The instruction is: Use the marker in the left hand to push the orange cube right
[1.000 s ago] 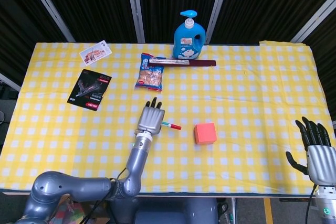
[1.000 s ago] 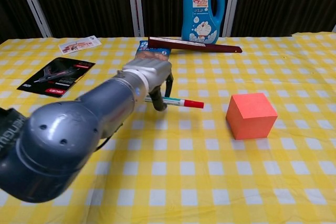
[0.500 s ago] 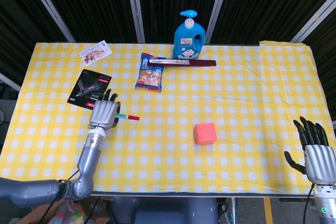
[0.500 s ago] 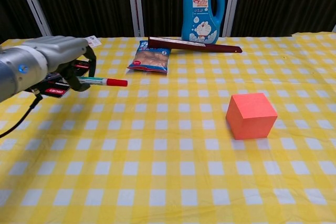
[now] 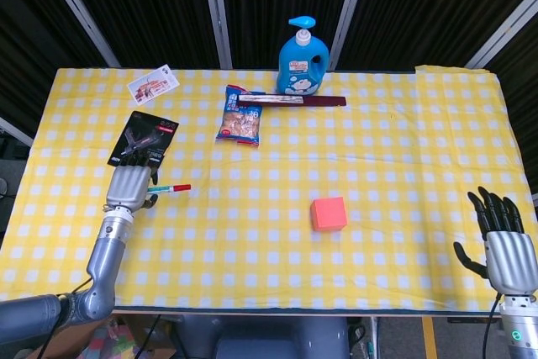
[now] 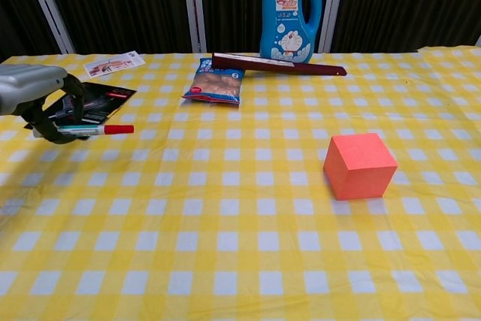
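Observation:
The orange cube sits on the yellow checked tablecloth, right of centre. My left hand is far to the left of it, near the table's left side, and grips a marker whose red cap points right toward the cube. A wide stretch of cloth lies between the marker tip and the cube. My right hand hangs at the table's right front corner with fingers spread and nothing in it; the chest view does not show it.
A blue detergent bottle stands at the back with a dark red flat box before it. A snack packet, a black card and a small white card lie at the back left.
My left hand has drawn back to the left with the marker, from just beside the cube to the table's left side. The cube and right hand have stayed put.

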{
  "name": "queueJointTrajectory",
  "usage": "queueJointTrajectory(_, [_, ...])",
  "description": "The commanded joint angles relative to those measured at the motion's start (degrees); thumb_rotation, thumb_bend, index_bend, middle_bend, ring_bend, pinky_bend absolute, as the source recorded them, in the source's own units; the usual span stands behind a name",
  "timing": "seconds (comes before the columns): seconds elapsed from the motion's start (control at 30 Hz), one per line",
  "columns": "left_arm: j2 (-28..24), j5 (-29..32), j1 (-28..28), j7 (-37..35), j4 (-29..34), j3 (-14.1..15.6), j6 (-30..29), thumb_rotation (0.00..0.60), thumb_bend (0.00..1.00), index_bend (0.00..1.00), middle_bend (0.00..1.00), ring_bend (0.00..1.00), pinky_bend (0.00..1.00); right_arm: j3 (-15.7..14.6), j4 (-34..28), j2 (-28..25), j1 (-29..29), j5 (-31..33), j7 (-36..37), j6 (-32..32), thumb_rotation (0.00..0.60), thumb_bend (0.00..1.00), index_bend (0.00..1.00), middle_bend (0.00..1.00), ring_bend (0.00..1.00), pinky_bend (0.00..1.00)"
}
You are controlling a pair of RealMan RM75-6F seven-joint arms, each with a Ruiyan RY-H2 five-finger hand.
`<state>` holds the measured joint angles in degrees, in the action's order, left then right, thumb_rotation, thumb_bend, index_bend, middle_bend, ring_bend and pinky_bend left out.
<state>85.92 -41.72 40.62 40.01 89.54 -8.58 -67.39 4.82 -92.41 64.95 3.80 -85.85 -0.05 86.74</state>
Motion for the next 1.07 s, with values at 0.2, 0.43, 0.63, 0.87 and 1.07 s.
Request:
queueJointTrajectory(0.2, [-1.15, -1.03, -1.33, -1.01, -0.05, 0.17, -0.96, 0.600, 0.21, 0.30, 0.04, 0.00, 0.09, -0.10, 0.10, 0.01, 0.02, -0.31, -0.15, 0.06, 0.600, 0.38, 0.00, 0.00, 0.00, 0.00])
queueJointTrajectory(0.43, [-6.89, -10.99, -7.13, -10.29, 6.13, 2.17, -6.14, 0.600, 0.21, 0.20, 0.04, 0.00, 0.08, -0.14, 0.25, -0.05, 0.05, -0.16, -0.58, -0.14, 0.600, 0.38, 0.00, 0.00, 0.00, 0.00])
queueJointTrajectory(0.63, [-12.85, -23.73, -14.85, -18.73, 7.51, 7.83, -14.25, 0.600, 0.18, 0.11, 0.01, 0.00, 0.07, -0.14, 0.70, 0.22, 0.11, -0.46, -1.99, 0.12, 0.600, 0.38, 0.00, 0.00, 0.00, 0.00])
queueJointTrajectory(0.87, [-17.89, -32.40, -23.31, -28.00, 5.67, 13.37, -20.43, 0.600, 0.12, 0.00, 0.00, 0.00, 0.01, 0.41, 1.36, 1.64, 0.22, -0.59, -4.98, 1.19, 0.600, 0.38, 0.00, 0.00, 0.00, 0.00])
queueJointTrajectory(1.07, [-18.58, -37.50, -27.10, -30.18, 2.82, 14.93, -23.47, 0.600, 0.11, 0.00, 0.00, 0.00, 0.00, 0.32, 1.19, 2.02, 0.21, -0.64, -5.96, 1.26, 0.600, 0.38, 0.00, 0.00, 0.00, 0.00])
